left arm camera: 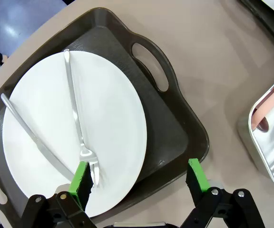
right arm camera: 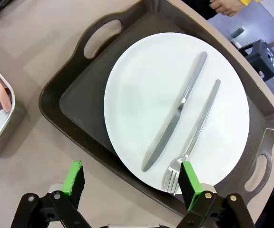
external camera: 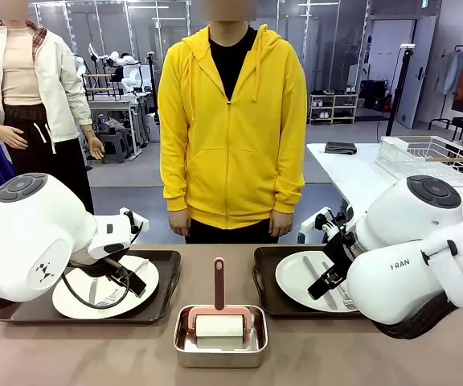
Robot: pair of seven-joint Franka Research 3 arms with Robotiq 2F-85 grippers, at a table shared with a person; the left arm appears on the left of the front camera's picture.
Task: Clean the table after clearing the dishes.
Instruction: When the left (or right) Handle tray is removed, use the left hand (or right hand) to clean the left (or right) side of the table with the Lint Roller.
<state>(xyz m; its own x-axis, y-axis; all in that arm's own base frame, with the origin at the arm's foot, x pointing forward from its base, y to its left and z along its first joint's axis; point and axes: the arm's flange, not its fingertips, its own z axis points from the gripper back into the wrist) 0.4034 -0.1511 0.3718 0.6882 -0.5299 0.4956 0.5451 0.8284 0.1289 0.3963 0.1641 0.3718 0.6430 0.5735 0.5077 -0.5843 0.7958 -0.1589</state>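
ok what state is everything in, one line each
left gripper, open, empty, over the left tray's edge
right gripper, open, empty, over the right tray's edge
left tray, on the table, uncleared
right tray, on the table, uncleared
left plate, on its tray, knife and fork on it
right plate, on its tray, knife and fork on it
steel pan, upright, roller in it

Count taken from the pan.
- Table (external camera: 95, 354): 1.
- Steel pan (external camera: 219, 359): 1.
- Roller (external camera: 219, 326): 1, in the pan.
- Trays: 2, a 9 o'clock tray (external camera: 169, 277) and a 3 o'clock tray (external camera: 264, 281).
- Plates: 2, a 9 o'clock plate (left arm camera: 108, 95) and a 3 o'clock plate (right arm camera: 141, 95).
- Knives: 2, a 9 o'clock knife (left arm camera: 34, 137) and a 3 o'clock knife (right arm camera: 174, 111).
- Forks: 2, a 9 o'clock fork (left arm camera: 75, 109) and a 3 o'clock fork (right arm camera: 199, 123).
- Grippers: 2, a left gripper (left arm camera: 138, 166) and a right gripper (right arm camera: 131, 167).
- Person (external camera: 231, 129): 1, at 12 o'clock.
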